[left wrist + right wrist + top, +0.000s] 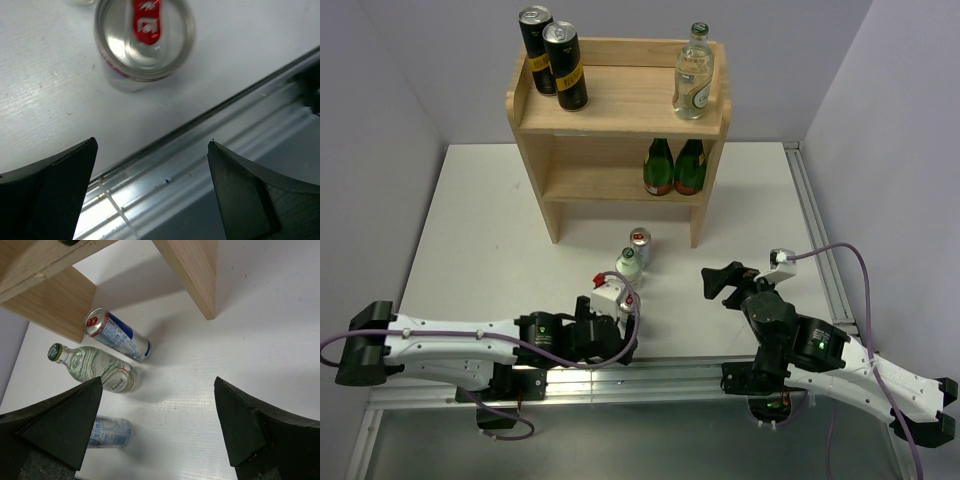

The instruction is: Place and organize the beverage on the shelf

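Observation:
The wooden shelf (620, 95) stands at the back. Its top board carries two black cans (566, 66) with gold bands on the left and a clear green-capped bottle (694, 74) on the right. On the table in front stand a silver-blue-red can (640, 243) and a second clear bottle (628, 266). Another silver can (145, 37) stands just beyond my left gripper (152, 145), which is open and empty over the table's near edge. My right gripper (157, 382) is open and empty, facing the can (117, 335), the bottle (92, 369) and the nearer can (110, 432).
Two dark green bottles with red labels (674, 166) stand on the right of the shelf's lower tier. An aluminium rail (200, 165) runs along the table's near edge under the left gripper. A shelf leg (192, 275) stands ahead of the right gripper.

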Tool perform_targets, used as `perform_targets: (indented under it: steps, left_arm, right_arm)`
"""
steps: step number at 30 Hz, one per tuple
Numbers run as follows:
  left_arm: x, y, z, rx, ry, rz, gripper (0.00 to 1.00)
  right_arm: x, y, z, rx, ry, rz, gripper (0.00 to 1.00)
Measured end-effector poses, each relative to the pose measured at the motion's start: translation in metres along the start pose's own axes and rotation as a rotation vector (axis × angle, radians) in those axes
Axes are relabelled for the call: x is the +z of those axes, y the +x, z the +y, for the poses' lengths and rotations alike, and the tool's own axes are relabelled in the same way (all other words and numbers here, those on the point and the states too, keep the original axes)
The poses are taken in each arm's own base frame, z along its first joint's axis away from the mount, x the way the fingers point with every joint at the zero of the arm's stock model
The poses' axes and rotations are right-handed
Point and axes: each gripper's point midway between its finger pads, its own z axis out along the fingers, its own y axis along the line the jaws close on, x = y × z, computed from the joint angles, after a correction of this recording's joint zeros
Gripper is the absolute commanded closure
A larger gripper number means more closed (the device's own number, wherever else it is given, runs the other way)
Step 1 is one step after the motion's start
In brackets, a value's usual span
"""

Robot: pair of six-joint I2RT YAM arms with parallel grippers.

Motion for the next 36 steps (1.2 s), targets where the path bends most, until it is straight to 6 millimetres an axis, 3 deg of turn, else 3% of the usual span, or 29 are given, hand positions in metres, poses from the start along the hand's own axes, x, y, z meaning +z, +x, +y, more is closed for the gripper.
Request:
perform_targets:
  steps: [5,16,21,22,23,25,28,29,30,36]
  left_arm:
    - [0.034,0.025,0.029,0.026,-0.096,-0.048,0.01]
    - [0.086,-0.009,0.026,-0.018,-0.124,-0.262,0.01]
    - [0.112,-0.010,0.036,0.006,-0.182,-0.299,0.05]
    - [0.115,-0.009,0.039,0.012,-0.196,-0.303,0.10]
    - [0.119,-0.011,0.043,0.013,-0.216,-0.322,0.25]
    - [0.123,-0.020,0.038,-0.009,-0.212,-0.354,0.35]
    - [0.128,-0.028,0.036,-0.022,-0.230,-0.381,0.65]
    - [0.129,-0.028,0.038,-0.022,-0.239,-0.384,0.93]
    - [0.129,-0.029,0.039,-0.026,-0.246,-0.388,0.99]
    - [0.114,-0.026,0.054,-0.012,-0.307,-0.367,1.00]
  right_arm:
    - [0.000,0.000,0.000,-0.001,0.000,0.001,0.00]
    - [0.001,0.001,0.000,-0.006,0.004,0.004,0.00]
    - [0.002,0.003,-0.001,-0.013,0.008,0.008,0.00]
    - [0.002,0.003,-0.001,-0.016,0.010,0.010,0.00]
    - [0.002,0.004,-0.001,-0.018,0.011,0.012,0.00]
    - [0.002,0.004,-0.001,-0.020,0.013,0.013,0.00]
    - [0.002,0.004,-0.001,-0.020,0.013,0.013,0.00]
    - [0.002,0.004,-0.001,-0.020,0.013,0.013,0.00]
    - [0.002,0.004,-0.001,-0.020,0.013,0.013,0.00]
    - [0.002,0.004,-0.001,-0.020,0.013,0.012,0.00]
